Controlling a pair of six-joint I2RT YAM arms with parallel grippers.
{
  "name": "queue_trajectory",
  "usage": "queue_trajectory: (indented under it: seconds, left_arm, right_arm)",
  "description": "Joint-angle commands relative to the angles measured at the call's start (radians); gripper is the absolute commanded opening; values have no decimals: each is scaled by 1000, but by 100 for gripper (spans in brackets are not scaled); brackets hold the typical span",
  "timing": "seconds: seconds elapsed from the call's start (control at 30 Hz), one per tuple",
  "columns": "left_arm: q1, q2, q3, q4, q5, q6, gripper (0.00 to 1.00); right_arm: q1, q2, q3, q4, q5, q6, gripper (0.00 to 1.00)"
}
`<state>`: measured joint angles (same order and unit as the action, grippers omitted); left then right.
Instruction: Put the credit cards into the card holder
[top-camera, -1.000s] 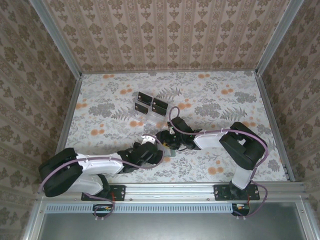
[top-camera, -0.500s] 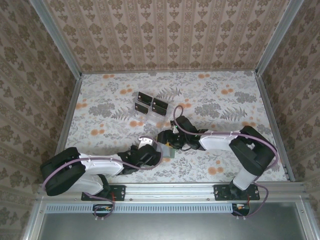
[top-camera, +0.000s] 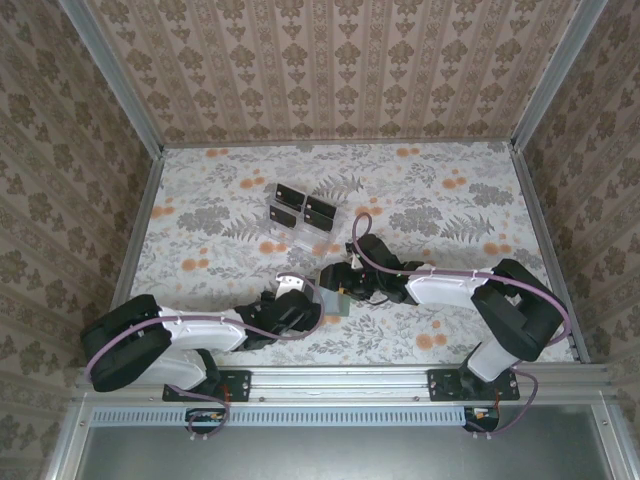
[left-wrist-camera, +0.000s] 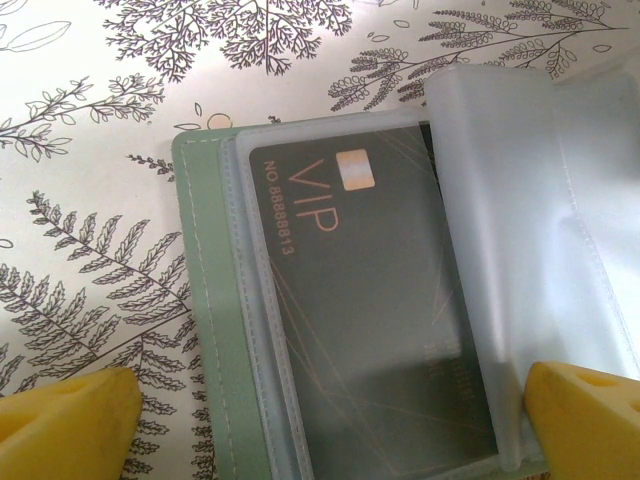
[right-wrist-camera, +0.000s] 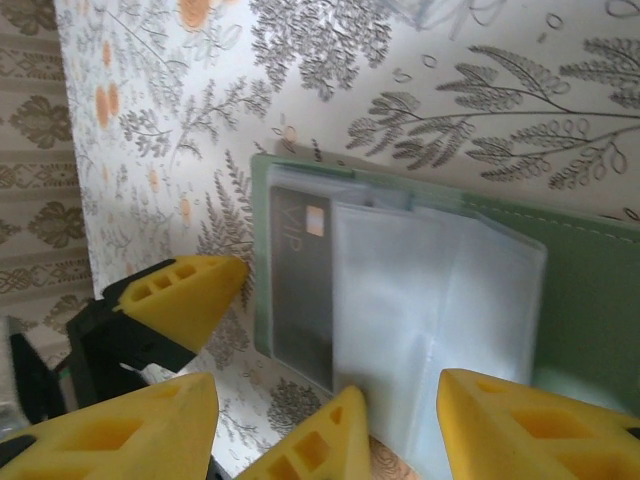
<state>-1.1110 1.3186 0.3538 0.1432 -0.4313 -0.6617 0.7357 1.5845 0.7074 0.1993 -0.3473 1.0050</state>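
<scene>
- Count?
- One card holder (left-wrist-camera: 205, 330), open on the tabletop (left-wrist-camera: 90, 200); one credit card (left-wrist-camera: 370, 320) inside its clear sleeve (left-wrist-camera: 500, 230); at least two dark cards (top-camera: 320, 210) in the rack (top-camera: 298, 228).
- Claws?
- My left claw (left-wrist-camera: 320, 420) released, straddling the holder; right claw (right-wrist-camera: 315, 430) released too.

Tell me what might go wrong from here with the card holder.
The left gripper and right gripper sit close together over the open card holder, so they might collide. The loose clear sleeves billow over the VIP card; a finger might snag one and drag the holder or pull the card out.
</scene>
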Motion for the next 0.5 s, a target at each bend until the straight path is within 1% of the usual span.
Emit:
queue_trajectory:
  seconds: [0.0, 0.3, 0.47]
  left_arm:
    - [7, 9, -25, -31, -23, -21, 100]
    - [7, 7, -28, -33, -21, -24, 100]
    - [6, 5, -30, -32, -21, -25, 100]
  right_arm:
    - [5, 43, -19, 11, 12, -5, 61]
    - [5, 132, 4, 65, 0, -9, 61]
    - [5, 127, 6, 73, -10, -11, 61]
